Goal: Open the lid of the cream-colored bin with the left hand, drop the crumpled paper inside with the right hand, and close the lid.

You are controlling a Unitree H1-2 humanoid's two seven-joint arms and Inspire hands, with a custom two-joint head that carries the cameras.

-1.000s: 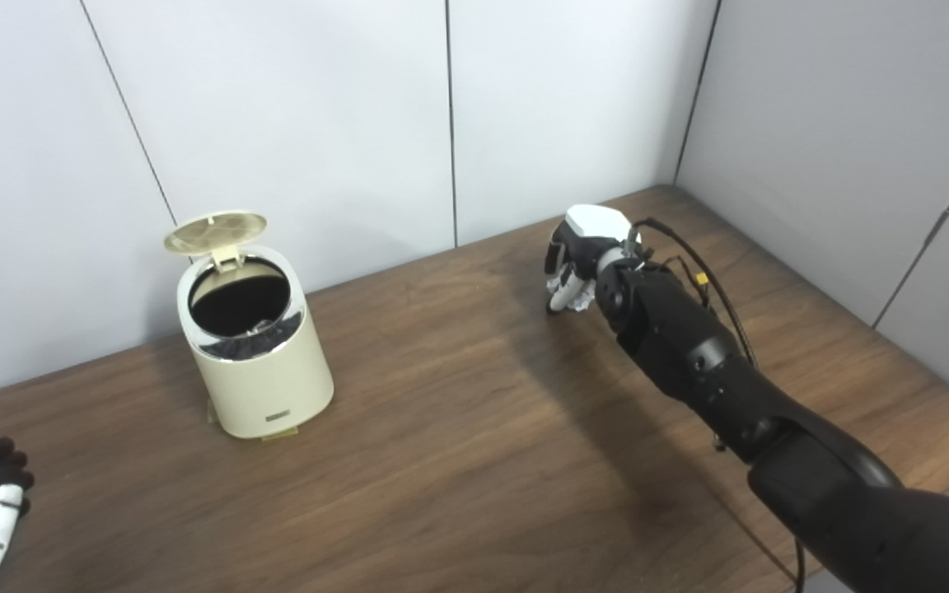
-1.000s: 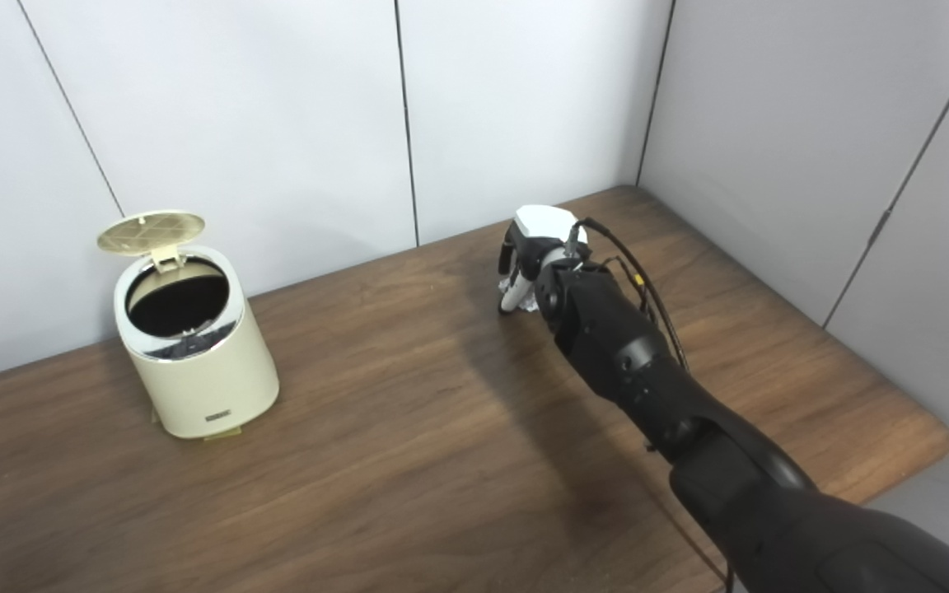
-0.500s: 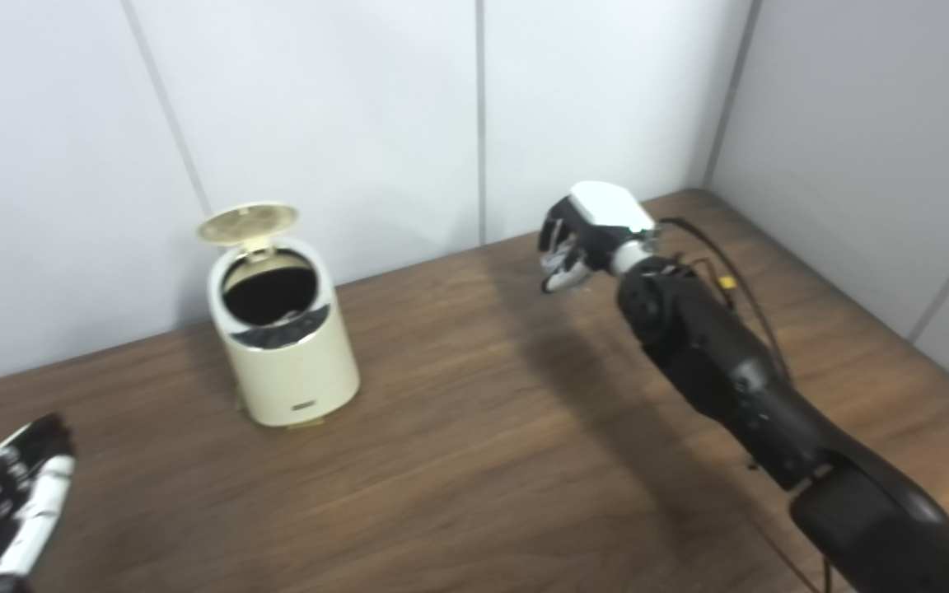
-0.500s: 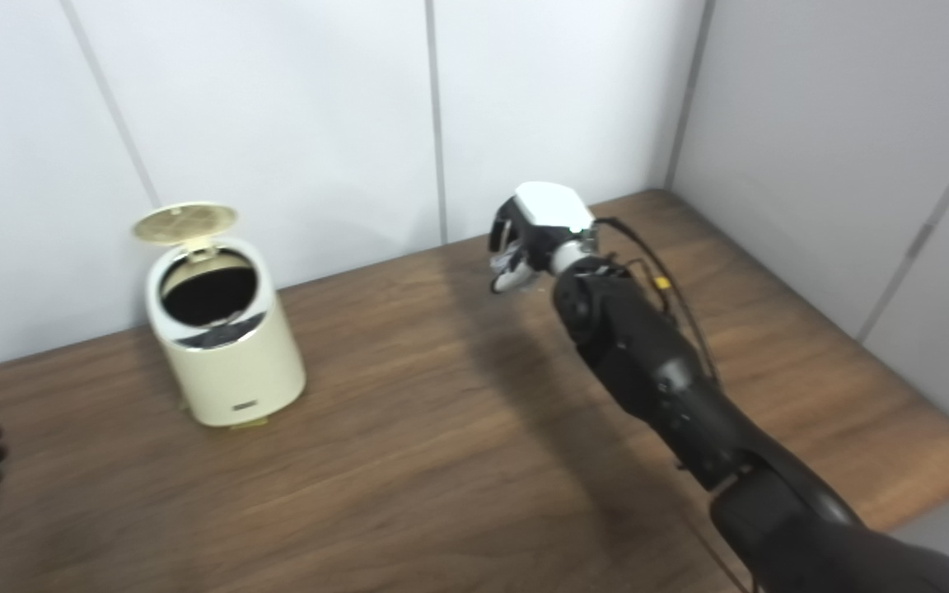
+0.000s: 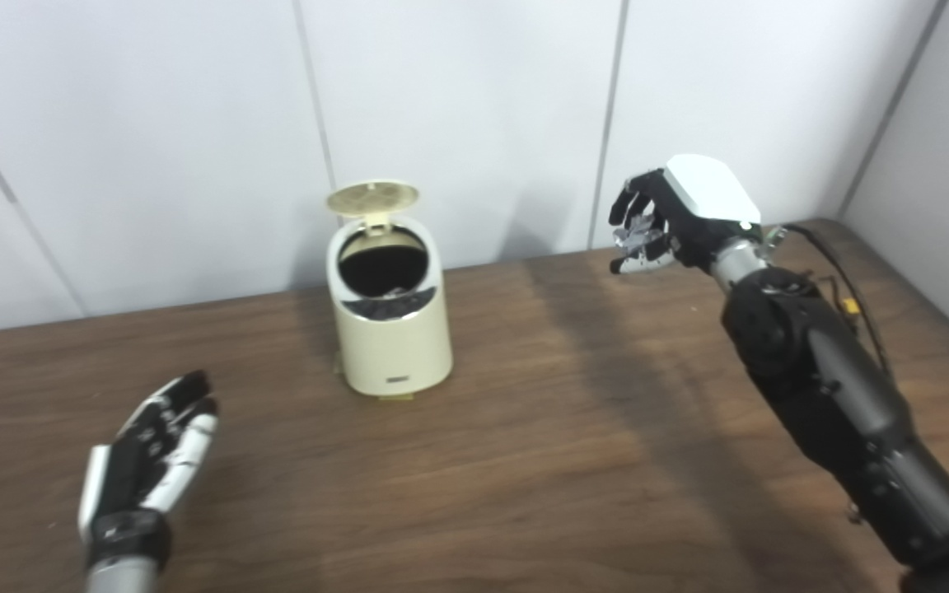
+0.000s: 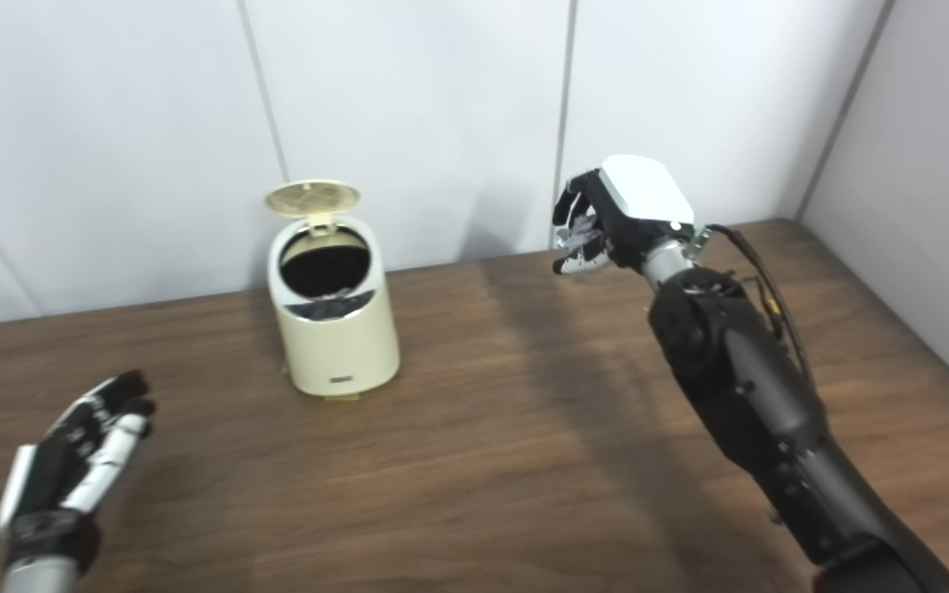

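Nearest you, the left hand point(image 5: 149, 449) lies low over the table point(image 5: 524, 461), fingers straight and slightly apart, holding nothing; its forearm is cut off at the bottom edge. The table is dark wood with a plain grain. The black right arm point(image 5: 829, 387) runs up from the lower right corner, its shoulder end out of frame, with thin cables looping beside the wrist. Farther back stands the cream-colored bin point(image 5: 392, 329), a smooth round canister with a shiny metal collar and a small dark label low on its front. Its lid point(image 5: 371, 198) is tipped up on the rear hinge, ribbed underside showing; the inside is black and you cannot make out the contents. The right hand point(image 5: 676, 218), white-backed with black fingers, is raised above the table well right of the bin, and its fingers curl around the crumpled paper point(image 5: 635, 240). Only a small pale, creased scrap shows between them. Behind everything are plain grey wall panels point(image 5: 458, 99).
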